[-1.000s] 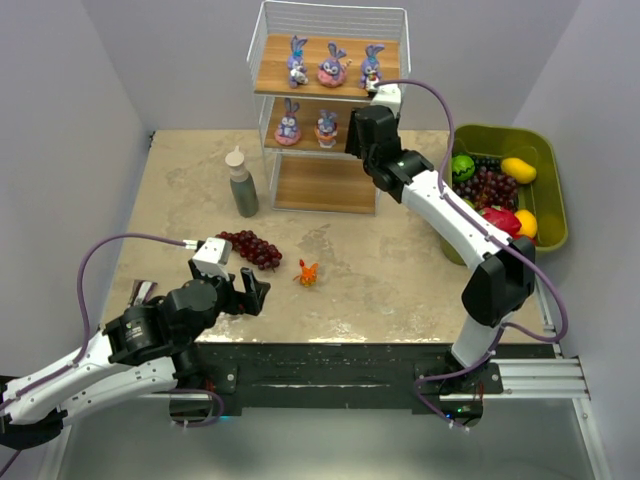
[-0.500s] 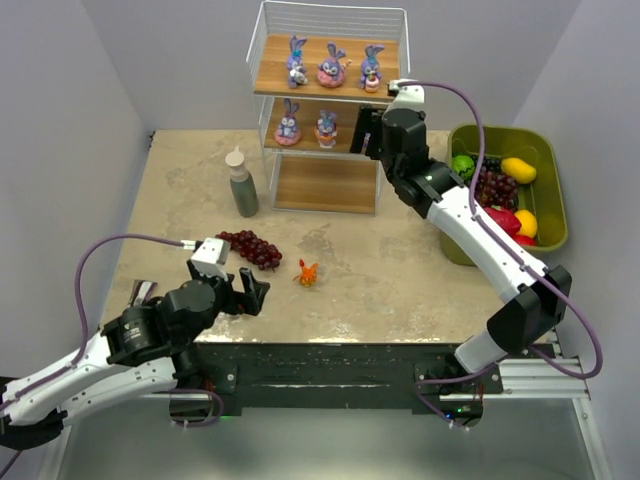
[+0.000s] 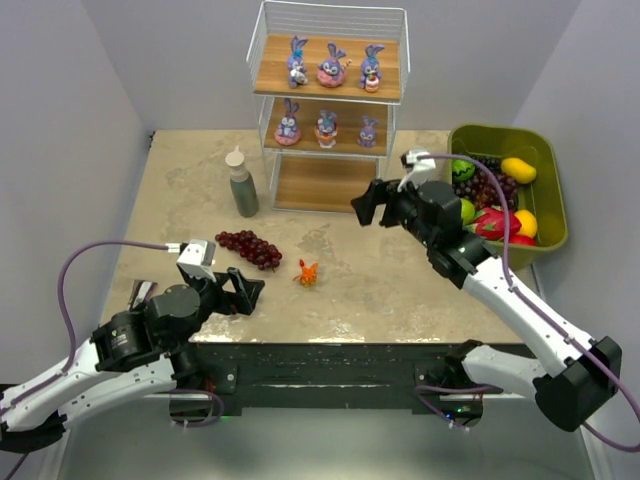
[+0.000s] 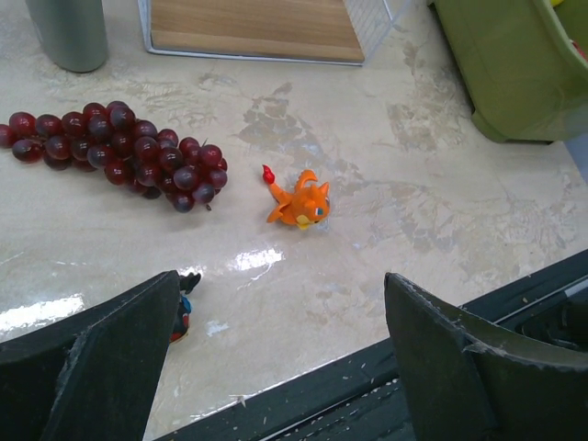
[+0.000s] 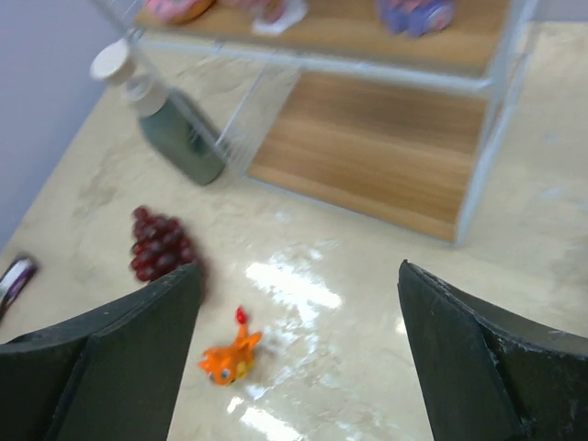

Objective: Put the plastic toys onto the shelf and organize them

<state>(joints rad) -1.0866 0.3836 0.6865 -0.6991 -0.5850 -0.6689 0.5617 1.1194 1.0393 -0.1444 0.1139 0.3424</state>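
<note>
The shelf [image 3: 325,185] stands at the back with three bunnies on the top board [image 3: 330,62] and three on the middle board, the rightmost a small purple bunny [image 3: 368,130]. The orange creature [image 3: 308,272] lies on the table, also in the left wrist view [image 4: 299,202] and the right wrist view [image 5: 230,356]. A black bug [image 4: 184,308] peeks out beside my left finger. My left gripper [image 3: 245,290] is open and empty near the front edge. My right gripper [image 3: 368,205] is open and empty, in front of the shelf.
A dark red grape bunch [image 3: 250,248] lies left of the orange creature. A grey-green bottle [image 3: 241,183] stands left of the shelf. An olive-green bin [image 3: 545,150] of fruit sits at the right. The table's front edge [image 4: 303,386] is just below my left gripper.
My right gripper has pulled back from the middle board, leaving a purple bunny at its right end, and moved level over the table toward its front edge. My left arm shifted slightly.
</note>
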